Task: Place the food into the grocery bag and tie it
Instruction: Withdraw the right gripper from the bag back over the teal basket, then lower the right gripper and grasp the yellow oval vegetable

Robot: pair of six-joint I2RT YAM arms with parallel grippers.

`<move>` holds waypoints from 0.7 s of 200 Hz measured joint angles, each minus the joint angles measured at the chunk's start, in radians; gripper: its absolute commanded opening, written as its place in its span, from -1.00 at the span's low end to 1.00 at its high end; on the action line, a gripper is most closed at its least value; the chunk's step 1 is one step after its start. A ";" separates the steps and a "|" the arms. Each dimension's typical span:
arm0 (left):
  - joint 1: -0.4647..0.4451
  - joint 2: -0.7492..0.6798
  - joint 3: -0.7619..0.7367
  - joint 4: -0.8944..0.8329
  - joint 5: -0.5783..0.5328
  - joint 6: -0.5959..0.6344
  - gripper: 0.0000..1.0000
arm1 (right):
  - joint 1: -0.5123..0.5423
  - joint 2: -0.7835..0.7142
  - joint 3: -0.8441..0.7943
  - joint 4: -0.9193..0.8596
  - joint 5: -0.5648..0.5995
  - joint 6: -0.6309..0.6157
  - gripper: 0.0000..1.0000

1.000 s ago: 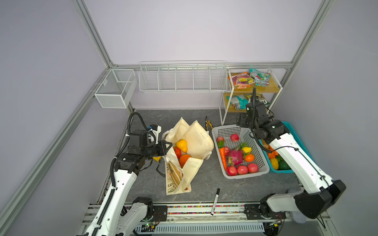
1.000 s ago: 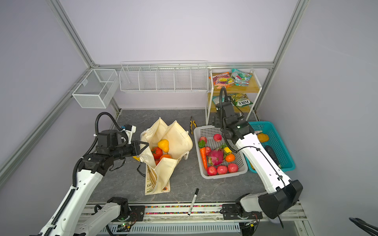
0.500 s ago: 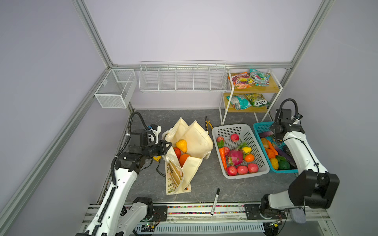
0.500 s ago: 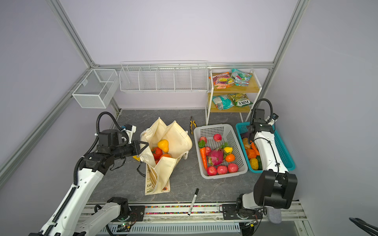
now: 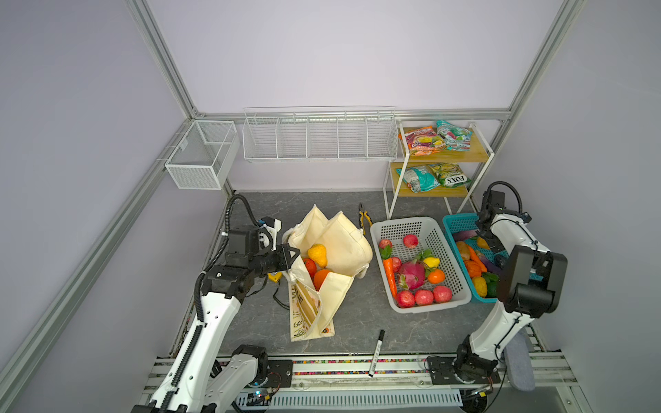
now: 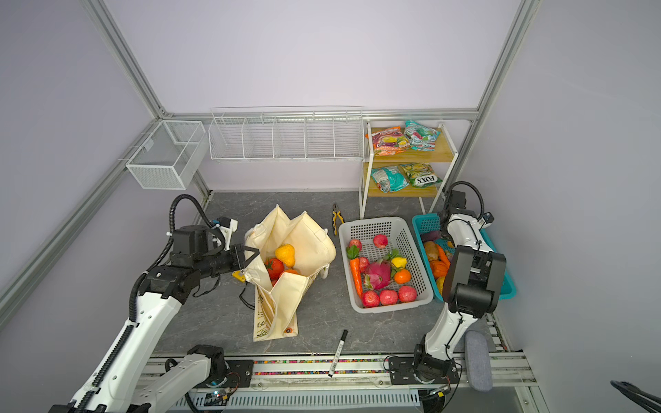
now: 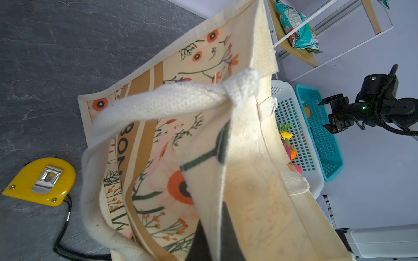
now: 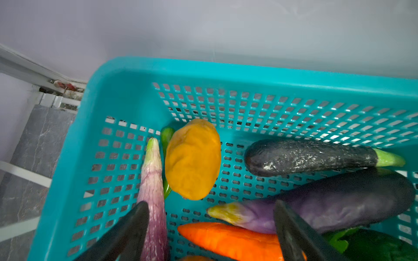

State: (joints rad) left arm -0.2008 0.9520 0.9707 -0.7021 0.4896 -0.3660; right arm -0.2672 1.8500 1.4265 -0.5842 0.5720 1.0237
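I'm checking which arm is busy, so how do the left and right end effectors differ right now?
The left end effector is shut; the right end effector stands open. The left pinches the rim of the grocery bag; the right holds nothing. The left sits at the bag's mouth; the right hangs over vegetables in the teal basket. Both have dark fingers.

Occluded and cropped items
In both top views the grocery bag (image 5: 343, 243) covers part of the orange (image 5: 321, 277), at 6 o'clock from the pear (image 5: 317, 254); the right arm (image 5: 529, 279) hides part of the teal basket (image 5: 451, 223), at 3 o'clock from the white basket (image 5: 400, 230). Right wrist view: right gripper (image 8: 210, 204) cropped behind its fingertips.
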 measured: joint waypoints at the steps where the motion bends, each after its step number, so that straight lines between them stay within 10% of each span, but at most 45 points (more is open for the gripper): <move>1: 0.000 0.000 0.000 0.000 0.000 0.000 -1.00 | 0.000 0.000 0.000 0.001 -0.001 0.001 0.81; 140: 0.000 0.013 0.008 -0.006 -0.003 0.000 -1.00 | -0.014 0.185 0.049 0.101 -0.016 0.087 0.84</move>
State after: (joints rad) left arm -0.2008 0.9653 0.9783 -0.7086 0.4870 -0.3660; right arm -0.2810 2.0354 1.4757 -0.4831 0.5556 1.1110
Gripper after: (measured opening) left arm 0.048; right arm 0.919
